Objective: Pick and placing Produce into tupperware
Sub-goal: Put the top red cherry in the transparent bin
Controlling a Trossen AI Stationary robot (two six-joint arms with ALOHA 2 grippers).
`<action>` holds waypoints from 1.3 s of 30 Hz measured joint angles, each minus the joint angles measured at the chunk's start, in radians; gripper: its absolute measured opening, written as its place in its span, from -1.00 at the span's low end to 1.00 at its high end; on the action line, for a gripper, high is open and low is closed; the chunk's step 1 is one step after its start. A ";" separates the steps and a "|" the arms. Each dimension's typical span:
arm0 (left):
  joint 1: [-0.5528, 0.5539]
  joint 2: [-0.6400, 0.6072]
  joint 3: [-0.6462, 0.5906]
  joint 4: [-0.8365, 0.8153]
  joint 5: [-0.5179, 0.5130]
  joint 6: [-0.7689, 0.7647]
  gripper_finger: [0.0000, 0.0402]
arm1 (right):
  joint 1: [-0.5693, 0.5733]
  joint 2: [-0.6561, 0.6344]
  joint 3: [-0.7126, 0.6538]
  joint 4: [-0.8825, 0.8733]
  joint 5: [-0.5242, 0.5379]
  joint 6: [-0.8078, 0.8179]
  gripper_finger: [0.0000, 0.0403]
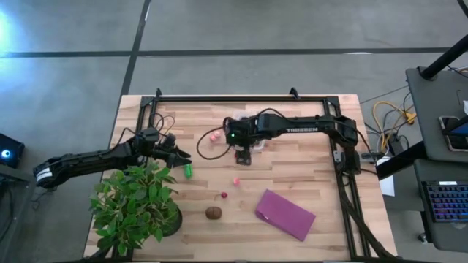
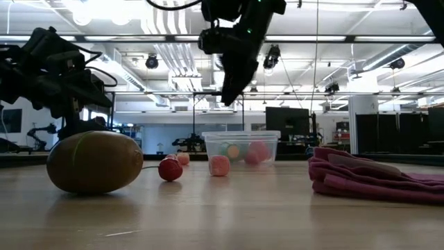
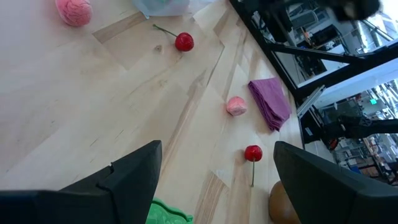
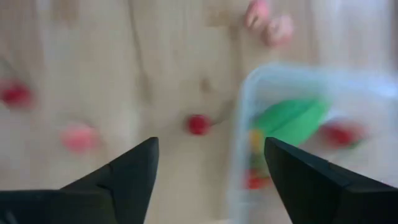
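While the right claw (image 1: 243,155) hangs wide open and empty, the tupperware (image 4: 311,134) sits just beside it with a green piece (image 4: 291,119) inside. Just below the left claw (image 1: 180,156), open wide too, lies a green toy (image 1: 188,171) on the surface (image 1: 307,175).

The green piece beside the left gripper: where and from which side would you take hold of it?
Grip the green piece across its narrow width, coming straight down. It lies flat and elongated on the table, and the open left gripper is already next to it, with nothing crowding its sides.
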State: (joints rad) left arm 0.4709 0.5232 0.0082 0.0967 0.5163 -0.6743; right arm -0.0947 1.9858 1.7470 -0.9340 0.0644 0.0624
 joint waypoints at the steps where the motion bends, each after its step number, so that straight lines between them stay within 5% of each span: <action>1: 0.000 0.000 0.000 0.000 0.000 0.000 0.47 | 0.001 0.001 0.000 0.000 -0.030 0.125 0.34; 12: 0.000 0.000 0.000 0.000 0.000 0.000 0.47 | 0.041 0.007 0.000 0.024 -0.138 0.993 0.20; 16: 0.000 0.000 0.000 0.000 0.000 0.000 0.47 | 0.037 0.037 0.000 0.035 -0.223 1.080 0.24; 32: 0.000 0.000 0.000 0.000 0.000 0.000 0.47 | 0.020 0.217 -0.001 0.096 -0.243 1.310 0.23; 39: 0.000 0.000 0.000 0.000 0.000 0.000 0.47 | 0.018 0.212 -0.001 0.037 0.034 1.490 0.20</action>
State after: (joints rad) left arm 0.4708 0.5232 0.0079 0.0963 0.5160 -0.6743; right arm -0.0769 2.1976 1.7462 -0.8972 0.0989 1.5521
